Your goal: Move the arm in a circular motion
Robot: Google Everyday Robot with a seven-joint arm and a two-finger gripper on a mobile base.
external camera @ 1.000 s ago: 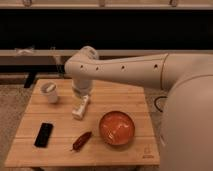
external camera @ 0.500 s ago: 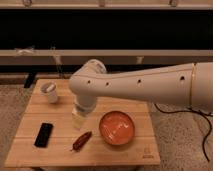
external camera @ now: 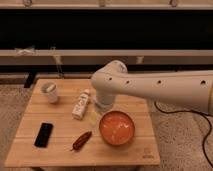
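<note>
White arm (external camera: 150,87) over the wooden table (external camera: 60,145), end effector (external camera: 95,118) beside the orange bowl (external camera: 117,128), grip state unclear.

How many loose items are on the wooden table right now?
5: a white cup at the back left, a white bottle lying mid-table, a black phone front left, a red pepper front centre, an orange bowl beside the gripper. The arm may hide more.

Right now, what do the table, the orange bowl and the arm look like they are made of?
Table: pale wood, matte, with visible slat lines. Orange bowl: likely plastic or glazed ceramic, smooth with a faint sheen; the look leaves it open. Arm: smooth white moulded shell, probably plastic, with small dark dots. Its gripper, a cream-yellow tip, hangs just left of the bowl's rim.
</note>
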